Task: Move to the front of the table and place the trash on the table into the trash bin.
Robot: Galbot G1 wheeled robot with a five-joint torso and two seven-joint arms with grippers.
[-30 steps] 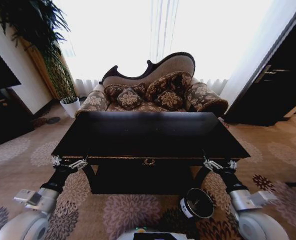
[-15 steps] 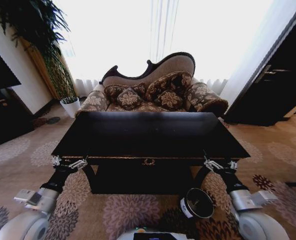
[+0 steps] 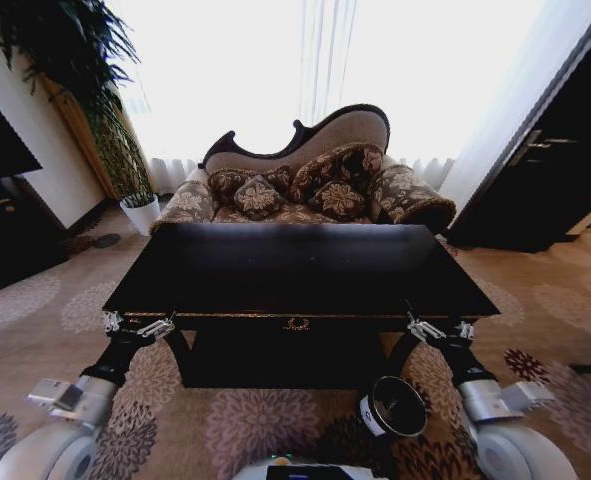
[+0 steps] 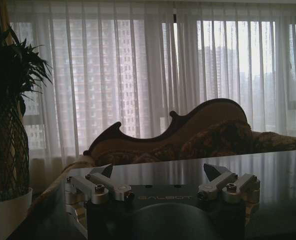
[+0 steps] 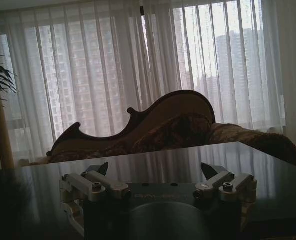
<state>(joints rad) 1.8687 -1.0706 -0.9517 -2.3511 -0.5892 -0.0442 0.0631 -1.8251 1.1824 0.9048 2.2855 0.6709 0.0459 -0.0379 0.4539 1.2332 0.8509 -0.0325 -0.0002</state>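
The robot faces the long side of the glossy black table [image 3: 295,265], its gold centre emblem [image 3: 296,323] midway between the two arms. The left gripper [image 3: 133,327] sits at the table's near left corner with fingers spread wide and nothing between them; its wrist view shows the same gap [image 4: 158,182]. The right gripper [image 3: 438,329] mirrors it at the near right corner, likewise released [image 5: 157,181]. The trash bin [image 3: 392,408] stands on the carpet just below and inward of the right gripper. Beyond the table is a patterned sofa [image 3: 305,185]
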